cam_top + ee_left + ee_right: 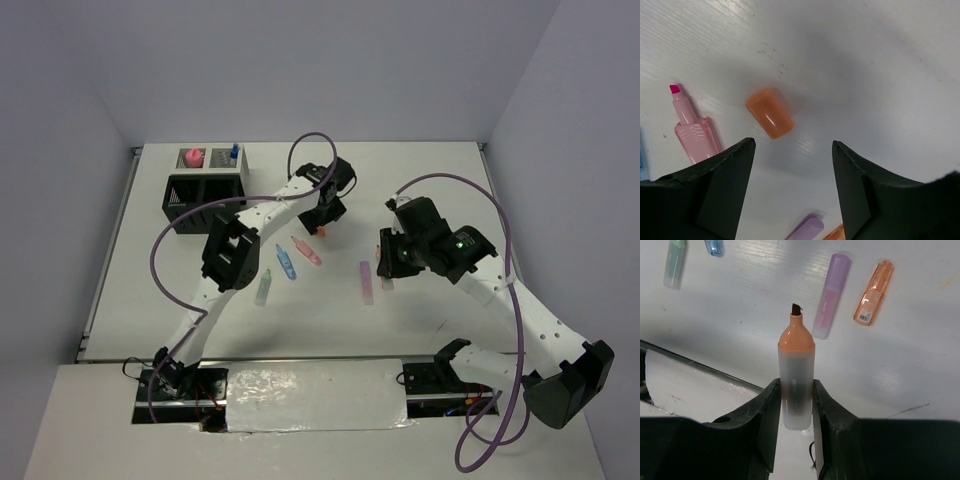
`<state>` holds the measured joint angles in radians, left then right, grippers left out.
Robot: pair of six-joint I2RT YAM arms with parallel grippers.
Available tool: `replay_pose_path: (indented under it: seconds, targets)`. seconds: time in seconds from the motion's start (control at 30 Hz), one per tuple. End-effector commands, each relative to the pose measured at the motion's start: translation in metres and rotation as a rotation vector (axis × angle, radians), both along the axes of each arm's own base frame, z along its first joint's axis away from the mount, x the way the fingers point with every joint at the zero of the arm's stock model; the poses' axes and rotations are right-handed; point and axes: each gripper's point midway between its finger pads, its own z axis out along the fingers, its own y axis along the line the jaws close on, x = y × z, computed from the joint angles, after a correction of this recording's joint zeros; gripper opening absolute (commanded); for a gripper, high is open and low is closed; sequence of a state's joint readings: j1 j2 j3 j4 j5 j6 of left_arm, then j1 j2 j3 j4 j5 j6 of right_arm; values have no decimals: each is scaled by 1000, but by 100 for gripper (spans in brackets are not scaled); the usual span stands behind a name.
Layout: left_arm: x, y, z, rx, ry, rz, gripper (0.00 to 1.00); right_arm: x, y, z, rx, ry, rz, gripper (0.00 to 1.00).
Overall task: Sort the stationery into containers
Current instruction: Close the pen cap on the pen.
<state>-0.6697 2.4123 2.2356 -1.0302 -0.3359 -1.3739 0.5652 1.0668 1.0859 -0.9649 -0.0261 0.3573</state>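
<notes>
A loose orange cap (769,113) lies on the white table just beyond my left gripper's (793,145) tips; its jaws stand open with nothing between them. That gripper (325,222) hovers at the table's middle back. An uncapped pink marker (692,132) lies to the cap's left. My right gripper (796,385) is shut on an uncapped orange marker (796,365), tip pointing away, held above the table. Below it lie a purple marker (831,295) and an orange marker (874,292). The black organizer (205,190) stands at the back left.
A blue marker (286,261) and a mint marker (264,289) lie left of centre, beside the pink one (307,251). A pink-capped bottle (193,158) and a blue-capped bottle (234,152) stand in the organizer's back compartments. The left arm's purple cable loops over the table.
</notes>
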Motion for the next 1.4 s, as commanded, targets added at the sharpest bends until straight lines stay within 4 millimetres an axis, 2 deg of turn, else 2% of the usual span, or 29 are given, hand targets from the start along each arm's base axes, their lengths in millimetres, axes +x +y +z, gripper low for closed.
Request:
replay_pose_path:
  seconds: [0.0, 0.33, 0.77, 0.97, 1.13, 1.23, 1.37]
  targets:
    - [2, -1, -8, 14, 4, 42, 75, -2, 6, 11, 26, -38, 64, 14]
    - [-4, 11, -14, 59, 10, 50, 74, 0, 15, 10, 51, -36, 110, 15]
    - [7, 24, -22, 91, -5, 61, 67, -3, 17, 10, 58, -33, 129, 15]
    - [12, 25, -26, 85, -6, 58, 67, -4, 16, 9, 57, -28, 132, 15]
    - [8, 27, -36, 97, 15, 53, 66, -4, 17, 10, 61, -32, 137, 15]
    - [6, 28, -38, 103, 20, 50, 53, -5, 18, 10, 66, -32, 139, 15]
    - [4, 28, -43, 107, 35, 44, 54, -4, 18, 10, 66, -33, 139, 15]
